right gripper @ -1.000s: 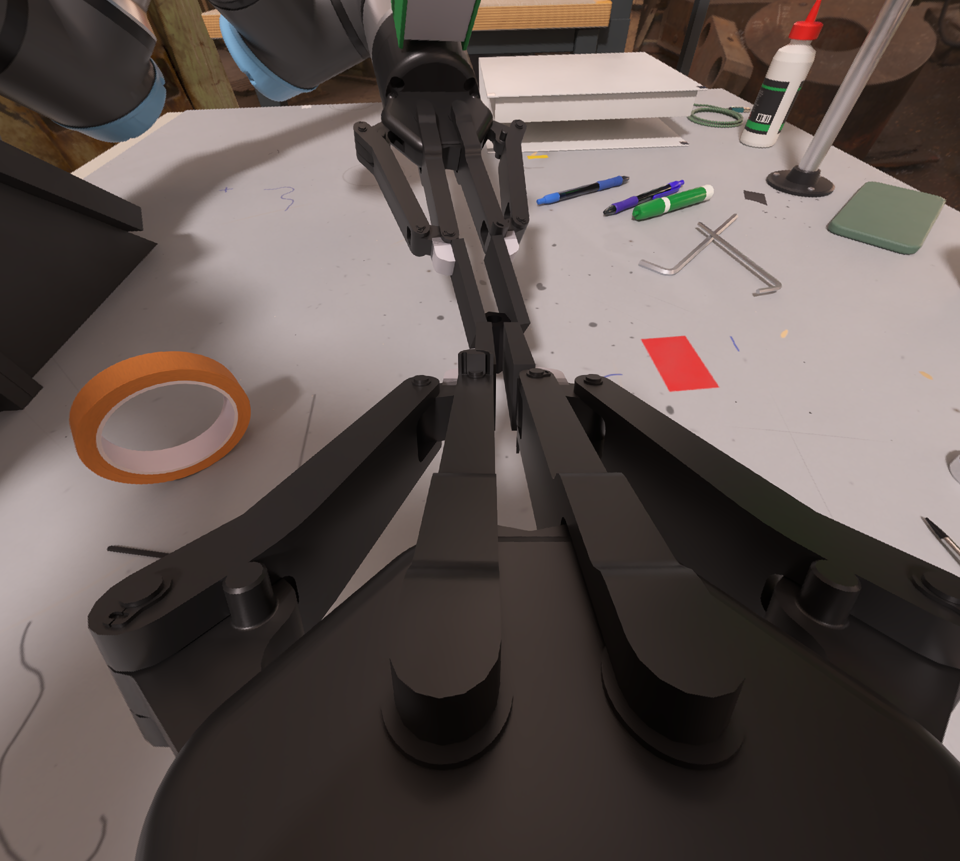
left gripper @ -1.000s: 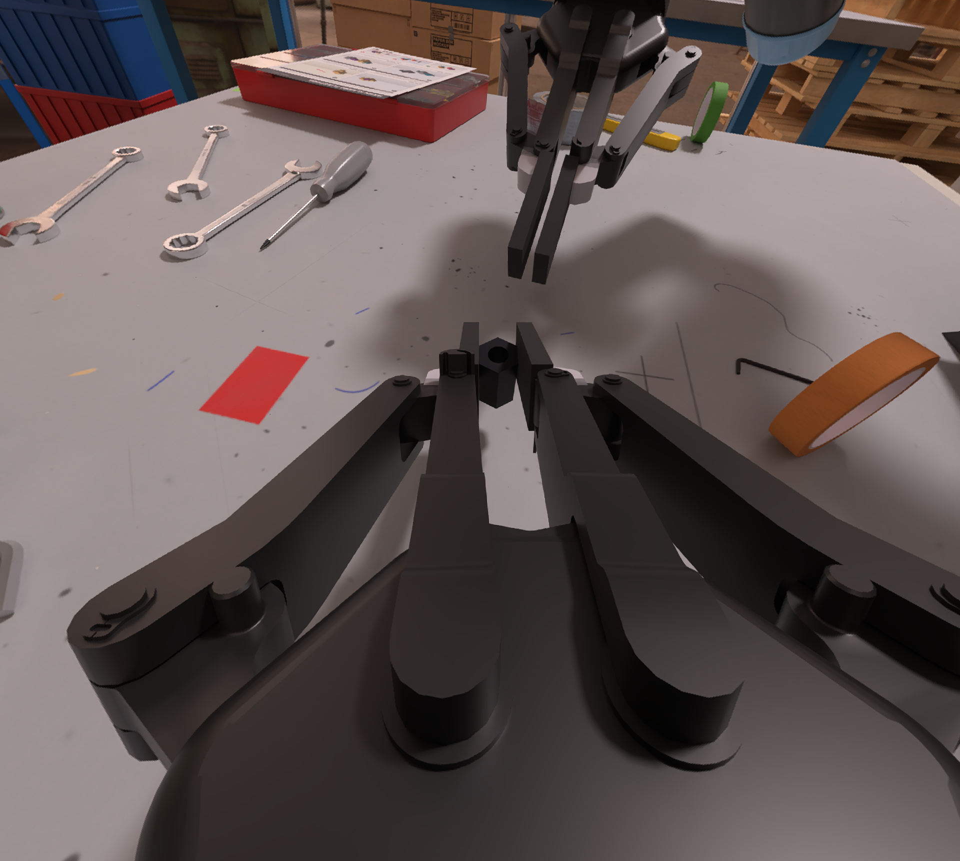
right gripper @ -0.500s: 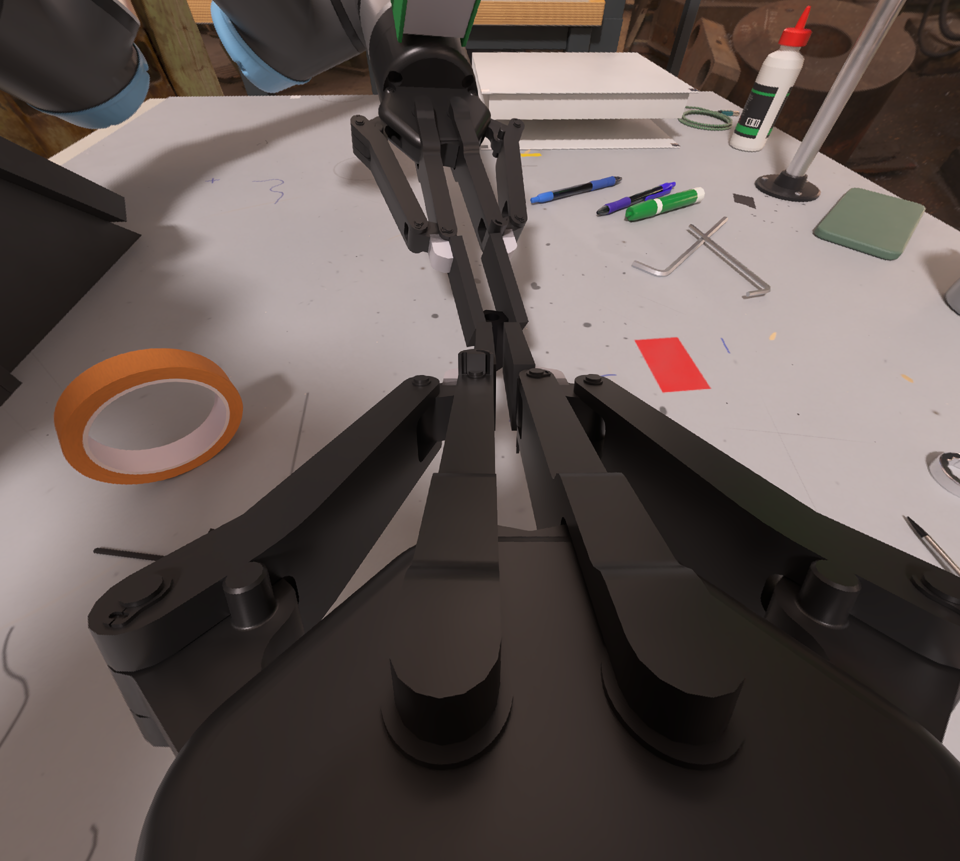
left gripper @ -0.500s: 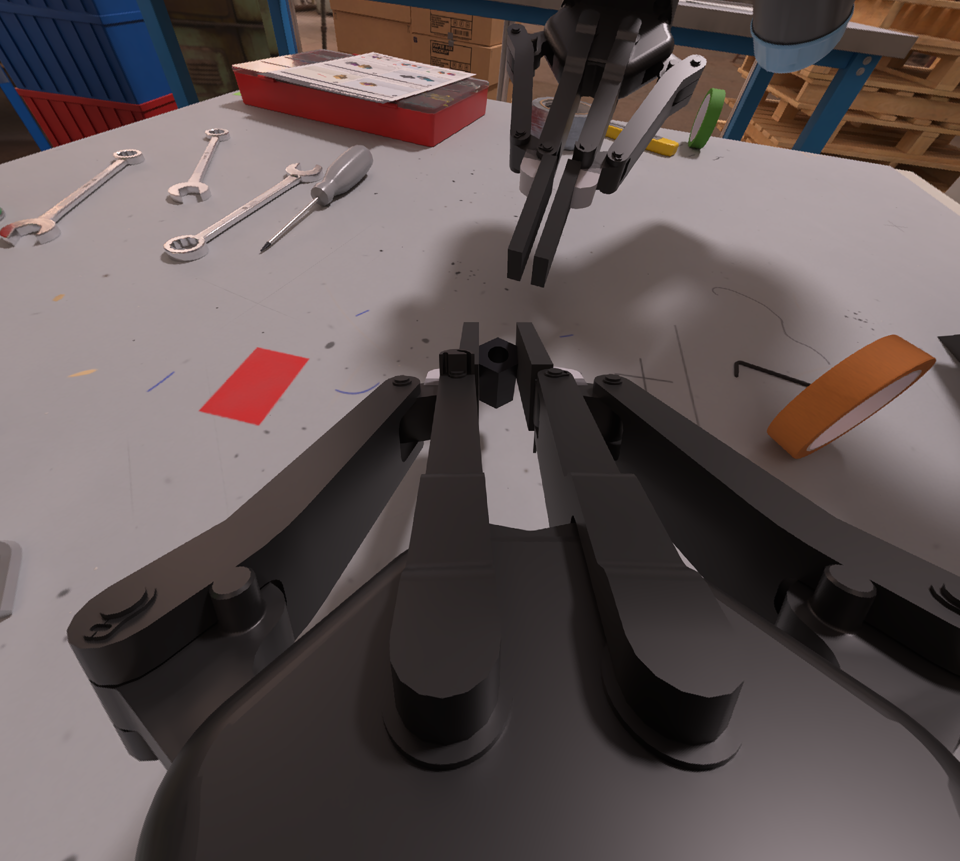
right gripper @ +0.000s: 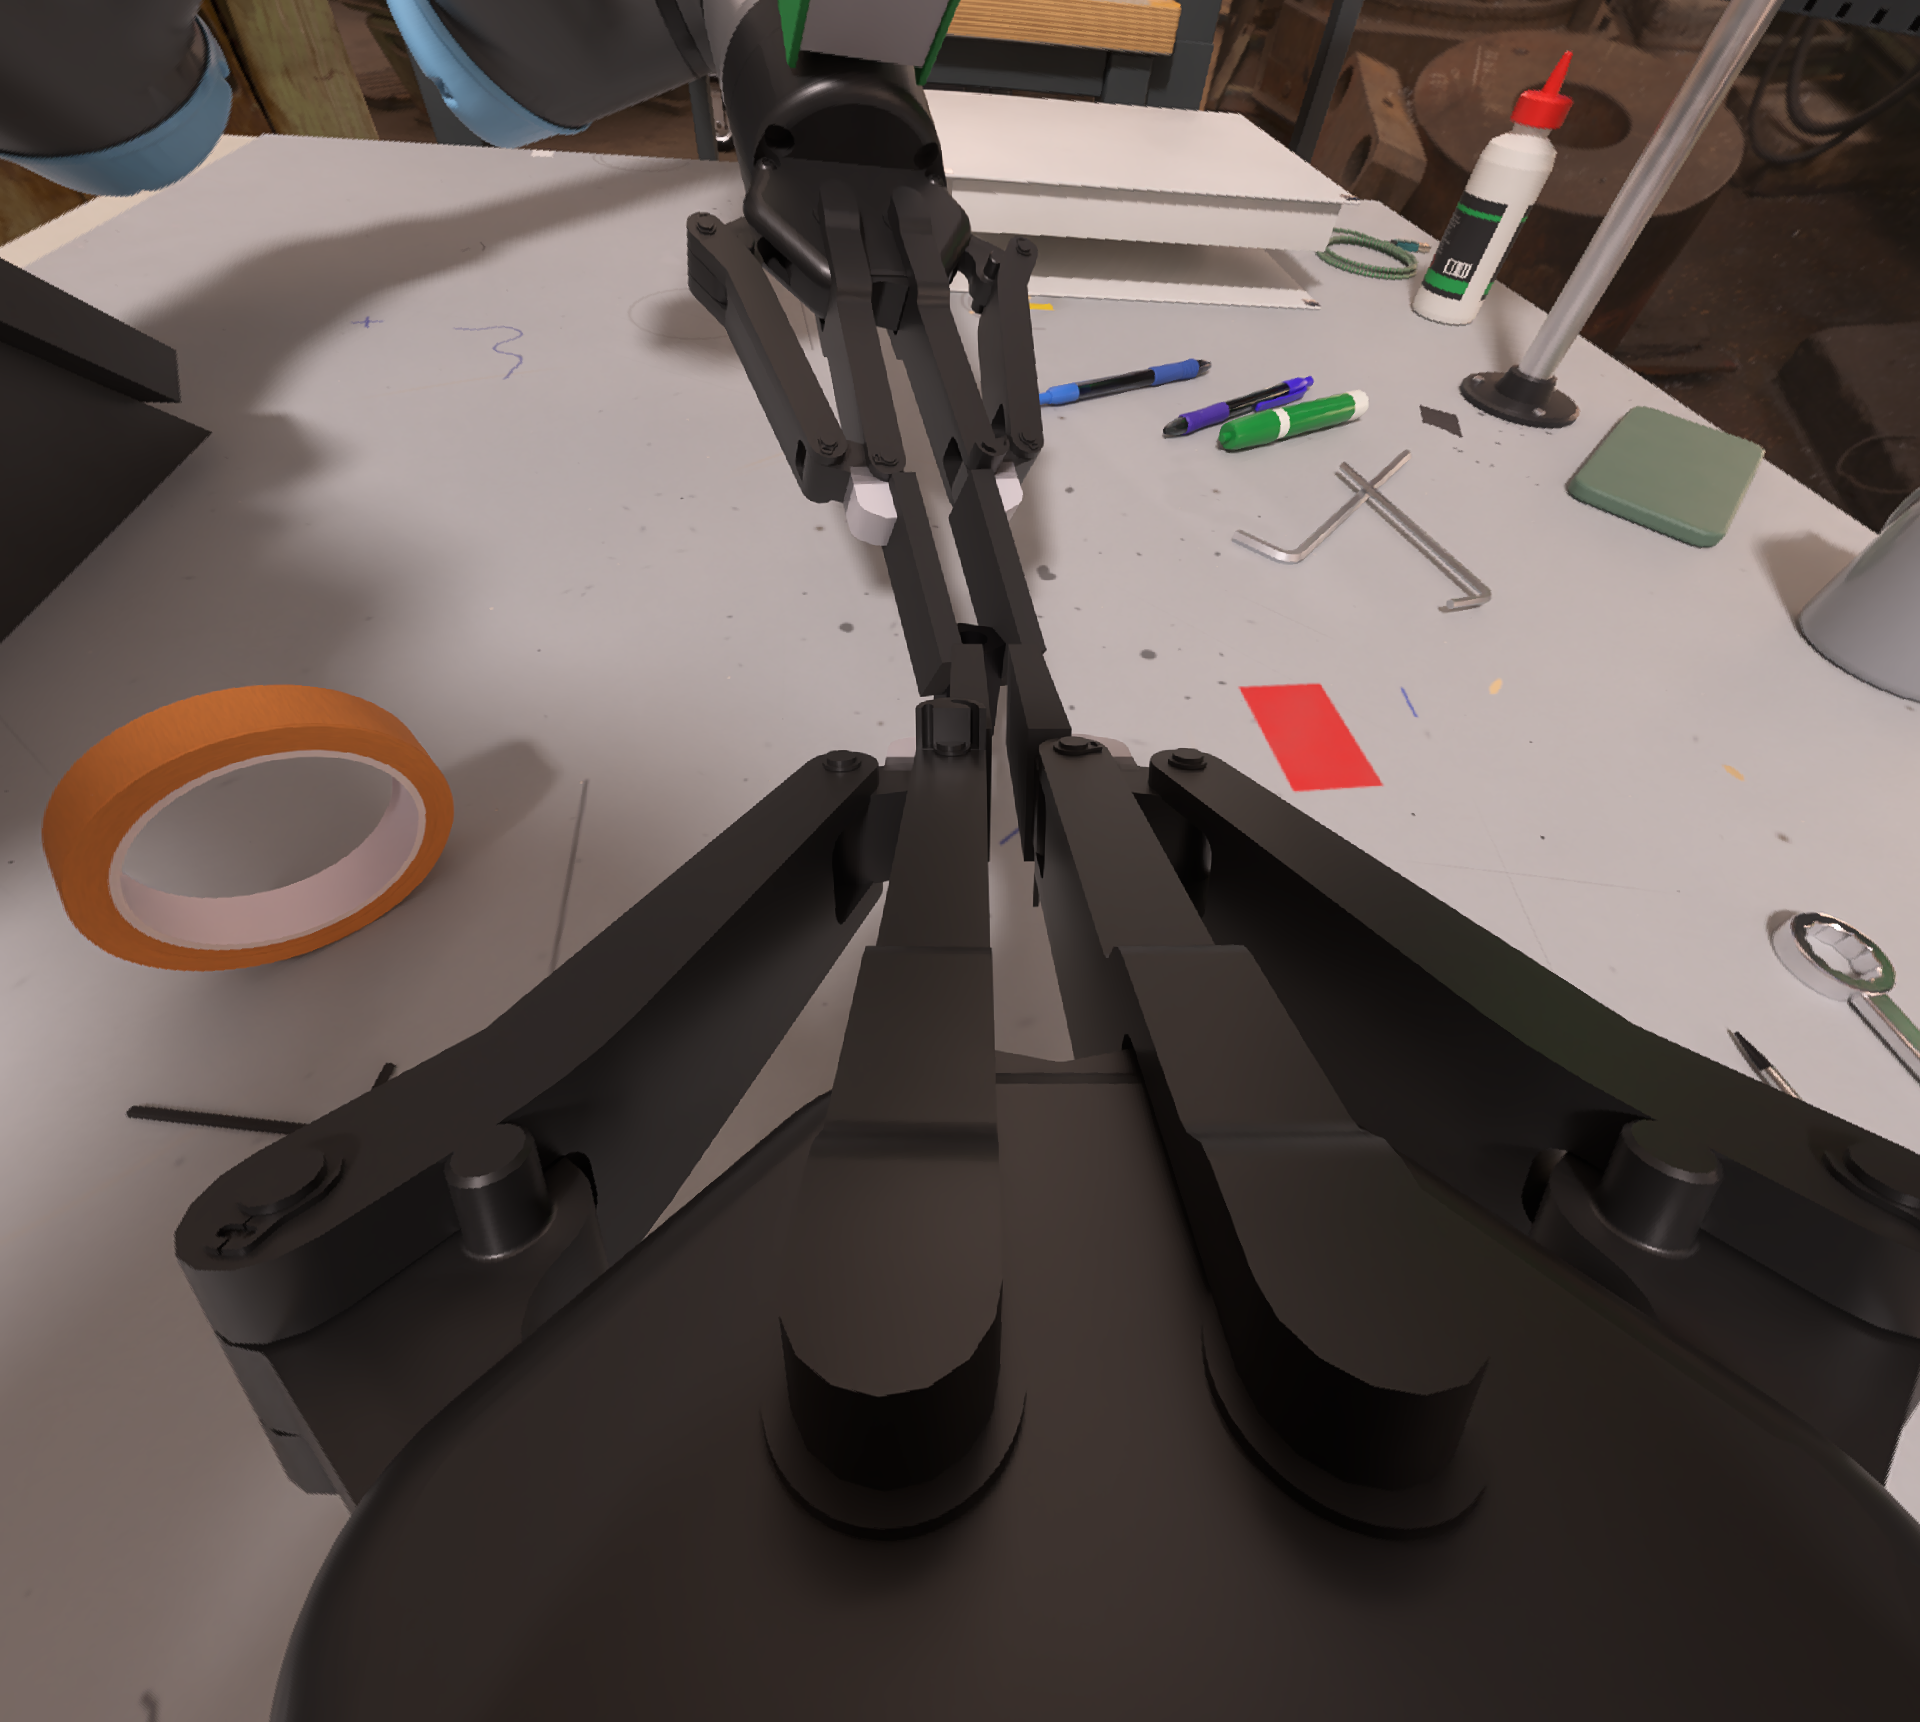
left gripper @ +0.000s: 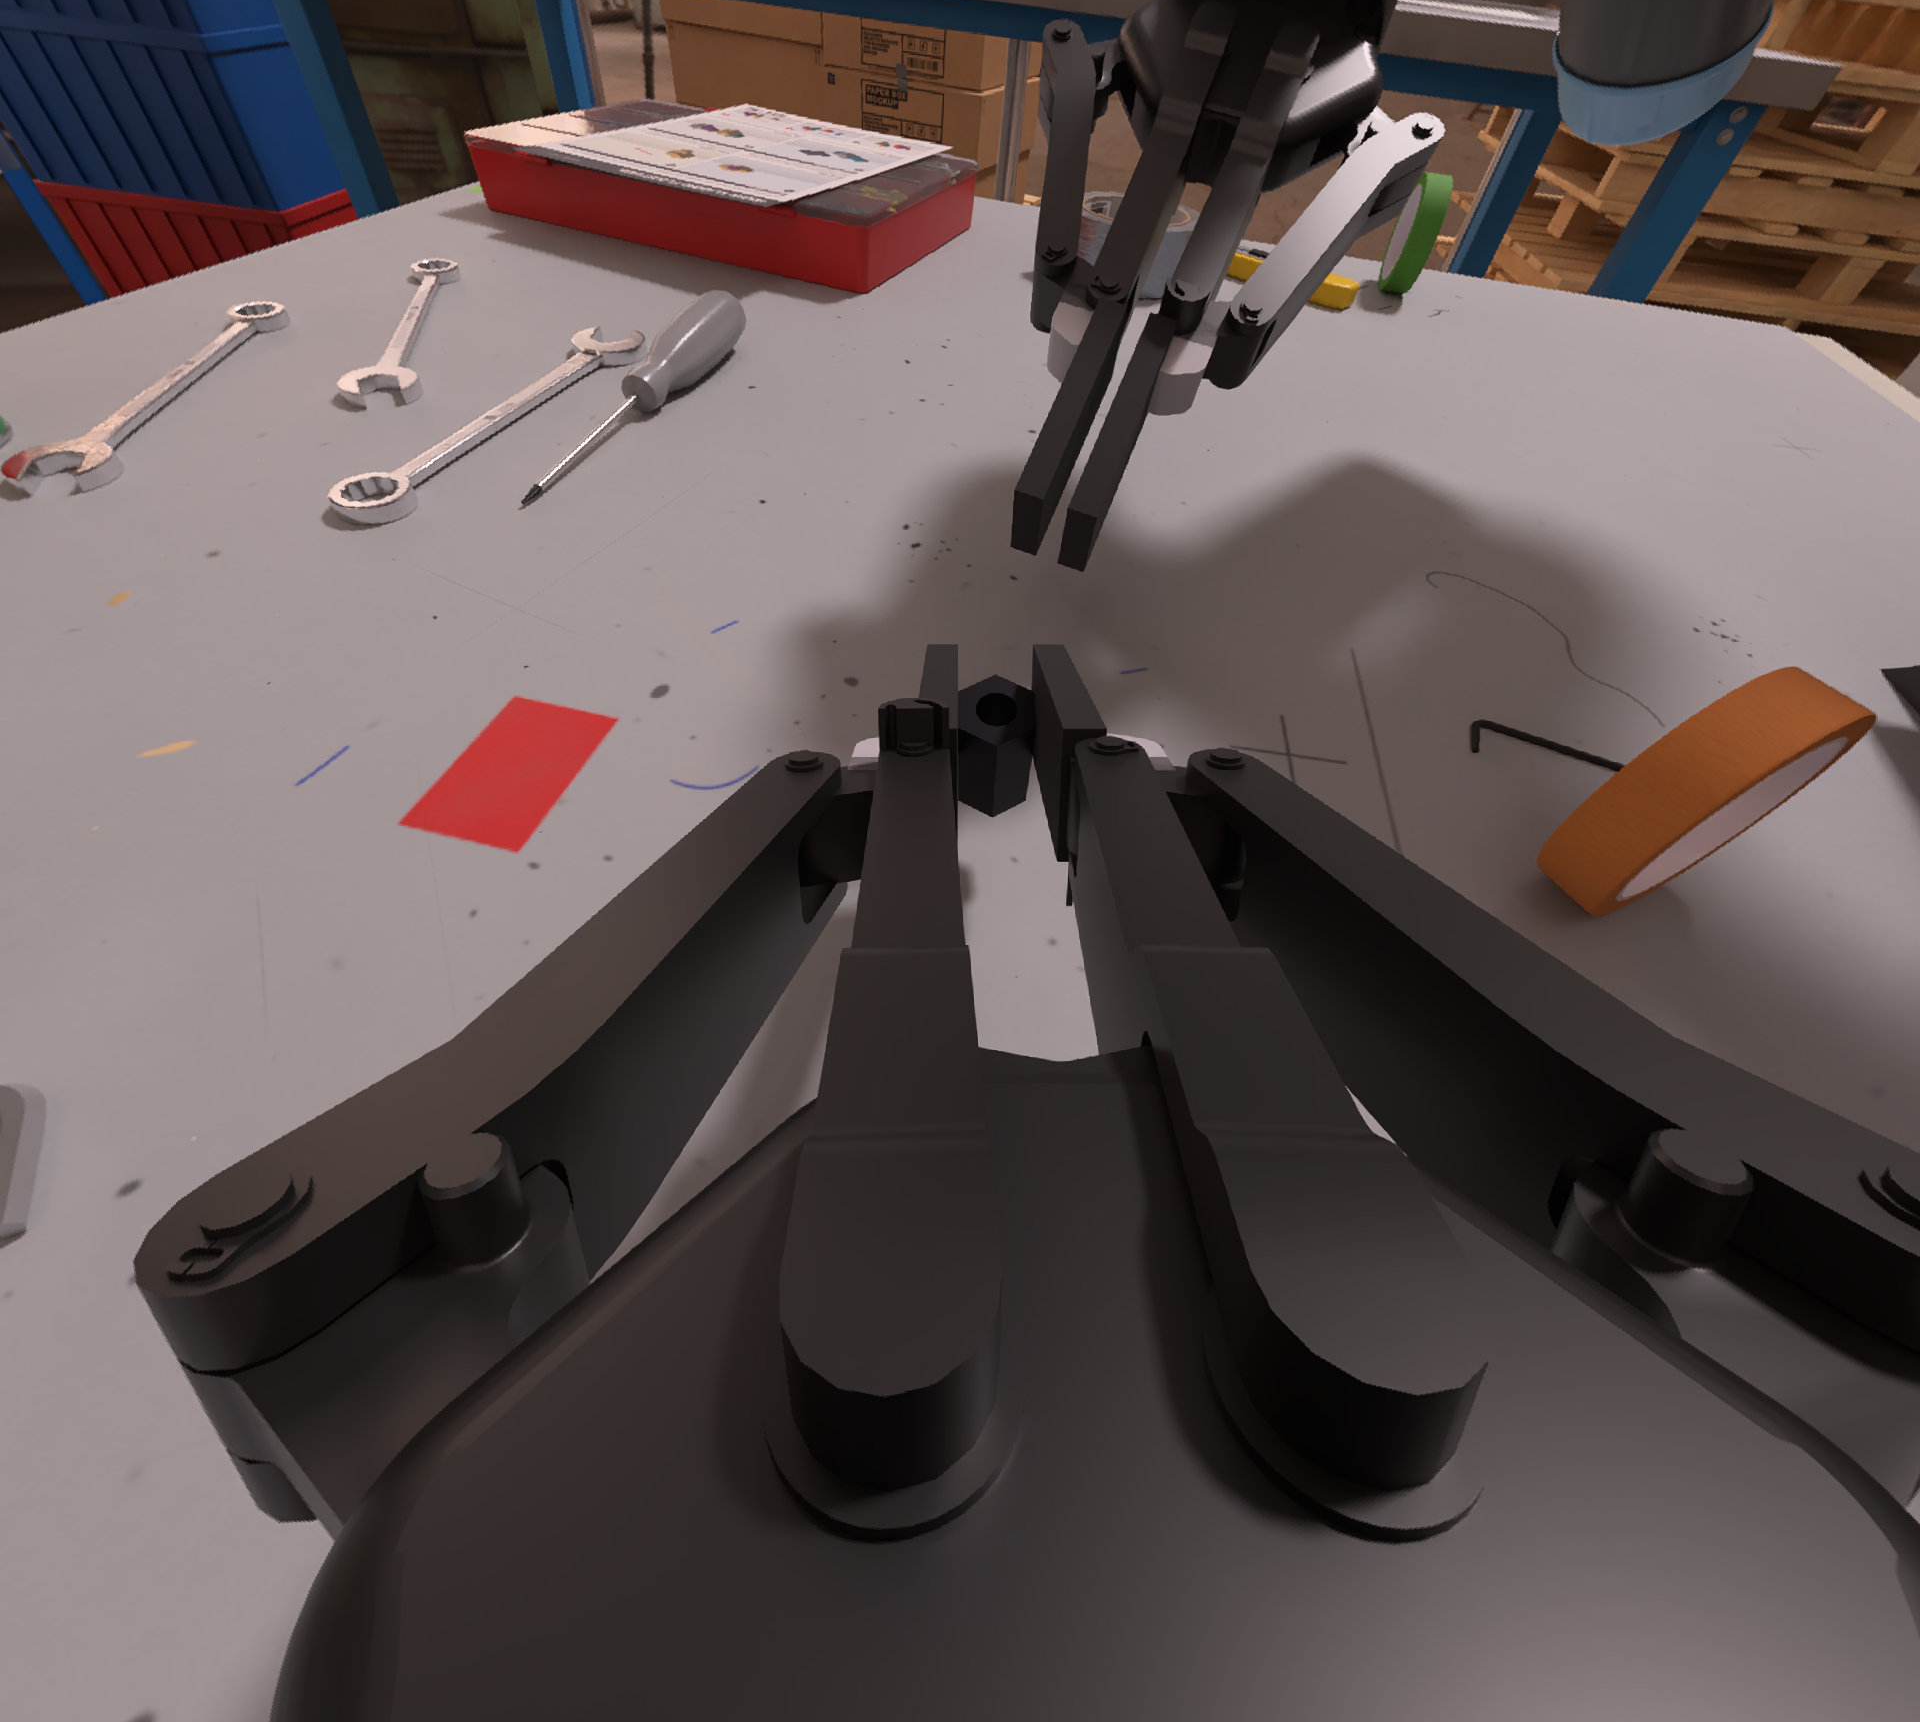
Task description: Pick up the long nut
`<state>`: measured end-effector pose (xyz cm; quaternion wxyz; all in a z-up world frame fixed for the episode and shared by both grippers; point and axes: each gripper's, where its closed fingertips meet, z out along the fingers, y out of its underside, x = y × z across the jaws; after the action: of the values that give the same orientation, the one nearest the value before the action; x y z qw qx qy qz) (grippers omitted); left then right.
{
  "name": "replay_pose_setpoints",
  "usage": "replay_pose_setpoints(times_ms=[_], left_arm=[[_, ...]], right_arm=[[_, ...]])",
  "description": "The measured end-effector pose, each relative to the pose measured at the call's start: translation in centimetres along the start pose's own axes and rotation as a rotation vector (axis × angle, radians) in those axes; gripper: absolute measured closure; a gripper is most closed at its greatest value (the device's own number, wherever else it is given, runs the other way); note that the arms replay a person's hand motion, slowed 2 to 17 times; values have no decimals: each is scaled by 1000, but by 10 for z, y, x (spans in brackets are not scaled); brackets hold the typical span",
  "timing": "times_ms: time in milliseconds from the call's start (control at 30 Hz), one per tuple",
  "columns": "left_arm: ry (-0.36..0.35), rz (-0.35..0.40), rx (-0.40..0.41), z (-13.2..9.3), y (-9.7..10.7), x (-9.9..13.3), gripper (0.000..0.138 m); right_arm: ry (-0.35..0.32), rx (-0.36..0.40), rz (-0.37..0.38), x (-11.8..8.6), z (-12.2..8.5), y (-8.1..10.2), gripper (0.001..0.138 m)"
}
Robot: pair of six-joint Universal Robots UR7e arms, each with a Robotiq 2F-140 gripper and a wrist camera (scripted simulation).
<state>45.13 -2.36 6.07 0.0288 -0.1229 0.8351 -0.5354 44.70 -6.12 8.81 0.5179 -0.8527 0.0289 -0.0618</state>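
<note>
The long nut [left gripper: 992,742] is a dark hexagonal piece with a hole in its top, and it stands upright between my left gripper's fingers. My left gripper [left gripper: 992,675] is shut on it, low over the grey table [left gripper: 727,592]. I cannot tell whether the nut touches the table. My right gripper [left gripper: 1049,534] is shut and empty, pointing down, with its tips just beyond and above the nut. In the right wrist view the right gripper [right gripper: 989,708] covers most of the nut [right gripper: 977,636], which shows as a dark bit between the left gripper's fingers [right gripper: 925,602].
An orange tape roll [left gripper: 1704,789] and a black hex key [left gripper: 1538,747] lie to the right. Three wrenches [left gripper: 468,436], a screwdriver [left gripper: 644,394] and a red box [left gripper: 727,207] lie far left. Pens [right gripper: 1236,405], silver hex keys [right gripper: 1371,529], a glue bottle [right gripper: 1486,218] and a pole [right gripper: 1662,114] show in the right wrist view.
My right gripper has tilted a little, its tips staying almost in place by the left gripper, and stayed shut. My left gripper has kept still with the nut between its fingers.
</note>
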Motion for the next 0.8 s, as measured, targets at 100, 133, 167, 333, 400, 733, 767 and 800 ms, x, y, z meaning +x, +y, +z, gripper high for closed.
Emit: replay_pose_setpoints(times_ms=[100, 133, 167, 333, 400, 733, 767, 800], left_arm=[[1, 1, 2, 0, 0, 0, 119], [1, 1, 3, 0, -1, 0, 119], [1, 0, 3, 0, -1, 0, 119], [1, -2, 3, 0, -1, 0, 119], [1, -2, 4, 0, -1, 0, 119], [6, -4, 9, 0, -1, 0, 119], [7, -4, 8, 0, -1, 1, 119], [8, -4, 8, 0, -1, 1, 119]], right_arm=[[8, -4, -11, -1, 0, 0, 132], [9, -6, -14, -1, 0, 0, 132], [11, -8, -17, -1, 1, 0, 132], [25, -19, -31, -2, 1, 1, 131], [32, -19, -39, -2, 2, 1, 131], [63, -16, -79, -1, 1, 0, 133], [65, -17, -85, -1, 1, 0, 133], [66, -19, -91, -1, 1, 0, 133]])
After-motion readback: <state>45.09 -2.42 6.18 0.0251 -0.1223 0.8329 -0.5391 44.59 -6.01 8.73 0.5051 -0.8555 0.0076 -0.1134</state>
